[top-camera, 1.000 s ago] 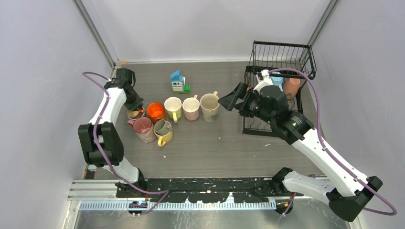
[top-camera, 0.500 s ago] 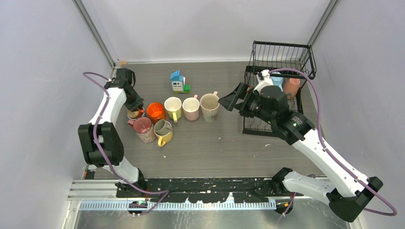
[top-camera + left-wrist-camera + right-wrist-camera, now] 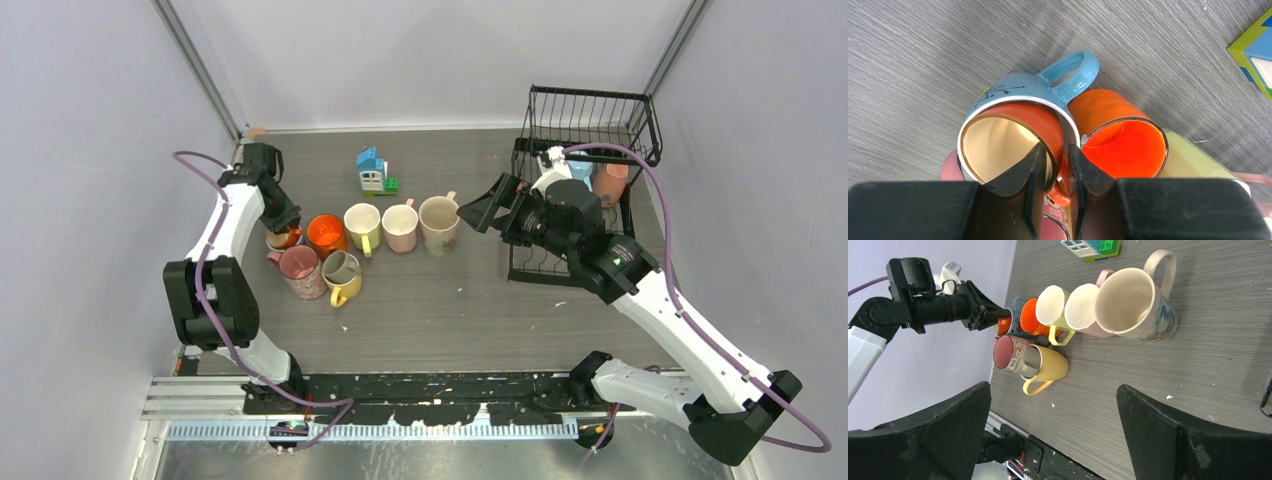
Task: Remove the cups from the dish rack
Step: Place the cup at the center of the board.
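Top view: left claw (image 3: 283,229) parked centre-left of frame over the dark red mug (image 3: 285,241), at the left end of the unloaded group on the counter (image 3: 450,310); orange mug (image 3: 325,235) next to it, then a row running right that ends at the beige mug (image 3: 439,223); three more mugs just below the row. Right claw (image 3: 478,213) hangs spread wide and empty mid-frame, between the beige mug and the dish rack (image 3: 590,105) at upper right; a pinkish cup (image 3: 609,183) and a pale cup (image 3: 580,170), partly behind the arm, are in the rack. Against a second ago nothing visibly shifted: both arms and every mug in the same spots. Left wrist view: claw fingers (image 3: 1035,167) straddle the dark red mug's wall, one inside, one outside, narrowly parted; can't tell whether they pinch the wall or have let go; that mug seems to sit inside a light blue mug (image 3: 1023,85), touching the orange mug at right of frame. Right wrist view: claw wide, nothing between its fingers; it looks along the mug row toward the left claw at upper left of frame. Read: left arm is at the let-go end of a placement, no lift-off yet; most cups are out, rack not finished; right arm looks free to go back for the rack pair; risk is a finger catching the rim and dragging the red mug on retreat.
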{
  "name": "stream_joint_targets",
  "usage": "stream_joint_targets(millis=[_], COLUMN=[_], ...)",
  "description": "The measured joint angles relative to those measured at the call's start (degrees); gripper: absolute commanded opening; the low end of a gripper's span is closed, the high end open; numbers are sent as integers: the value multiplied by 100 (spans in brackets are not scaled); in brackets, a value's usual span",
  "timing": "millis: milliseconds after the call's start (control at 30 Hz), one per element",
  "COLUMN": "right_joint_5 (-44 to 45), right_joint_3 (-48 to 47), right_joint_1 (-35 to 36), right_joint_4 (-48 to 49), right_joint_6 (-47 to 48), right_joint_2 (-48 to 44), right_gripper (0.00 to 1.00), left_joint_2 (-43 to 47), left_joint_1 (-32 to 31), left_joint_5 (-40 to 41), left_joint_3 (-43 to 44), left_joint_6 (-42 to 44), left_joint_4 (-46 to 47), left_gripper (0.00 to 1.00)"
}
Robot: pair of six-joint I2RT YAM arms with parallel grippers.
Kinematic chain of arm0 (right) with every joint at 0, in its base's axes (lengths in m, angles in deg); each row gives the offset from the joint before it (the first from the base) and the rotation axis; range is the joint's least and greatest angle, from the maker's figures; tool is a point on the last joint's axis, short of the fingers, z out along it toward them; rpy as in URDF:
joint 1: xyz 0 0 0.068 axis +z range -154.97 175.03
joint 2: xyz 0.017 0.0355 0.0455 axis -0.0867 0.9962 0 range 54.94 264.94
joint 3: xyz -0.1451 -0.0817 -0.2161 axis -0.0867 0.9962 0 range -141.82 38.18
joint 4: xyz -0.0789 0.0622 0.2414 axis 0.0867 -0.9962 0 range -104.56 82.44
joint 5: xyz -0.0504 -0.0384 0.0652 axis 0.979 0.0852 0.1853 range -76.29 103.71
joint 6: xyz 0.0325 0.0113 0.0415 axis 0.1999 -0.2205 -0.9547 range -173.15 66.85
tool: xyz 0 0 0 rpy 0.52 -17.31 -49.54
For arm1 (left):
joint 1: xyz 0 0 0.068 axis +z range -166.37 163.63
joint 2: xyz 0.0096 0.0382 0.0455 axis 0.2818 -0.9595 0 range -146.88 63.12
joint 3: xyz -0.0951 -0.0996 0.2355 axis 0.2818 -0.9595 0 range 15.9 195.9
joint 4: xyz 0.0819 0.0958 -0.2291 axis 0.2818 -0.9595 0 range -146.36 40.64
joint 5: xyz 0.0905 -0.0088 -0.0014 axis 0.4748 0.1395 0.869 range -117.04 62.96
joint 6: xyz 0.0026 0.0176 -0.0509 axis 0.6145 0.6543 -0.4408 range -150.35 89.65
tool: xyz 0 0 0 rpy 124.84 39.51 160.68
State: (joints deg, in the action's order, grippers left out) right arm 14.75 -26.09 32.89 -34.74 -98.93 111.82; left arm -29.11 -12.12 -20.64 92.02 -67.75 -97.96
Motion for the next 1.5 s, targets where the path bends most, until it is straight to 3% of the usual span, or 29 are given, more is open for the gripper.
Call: stream_joint_targets(millis=[733,1067,1167,1333,1500], right_joint_5=[-2,-7,-7,-13,-22], right_joint_3=[0,0,0,20,111], right_joint_1=[0,0,0,0,0], right_joint_4=[0,0,0,0,-31], right_joint_6=[0,0,2,20,22], right_joint_2=[0,0,0,-42,-232], right_gripper=[100,100,100,100,100], left_joint_2=[221,415,485,671,1106], left_joint_1=[0,0,0,0,0], left_joint_5=[-28,-20,-20,-20,-66], left_joint_3=[2,9,37,46,46], left_joint_6=[15,46,50,98,129], left_joint_4=[-11,-37,-55,-74,-131], left_gripper=[30,41,48,77,90])
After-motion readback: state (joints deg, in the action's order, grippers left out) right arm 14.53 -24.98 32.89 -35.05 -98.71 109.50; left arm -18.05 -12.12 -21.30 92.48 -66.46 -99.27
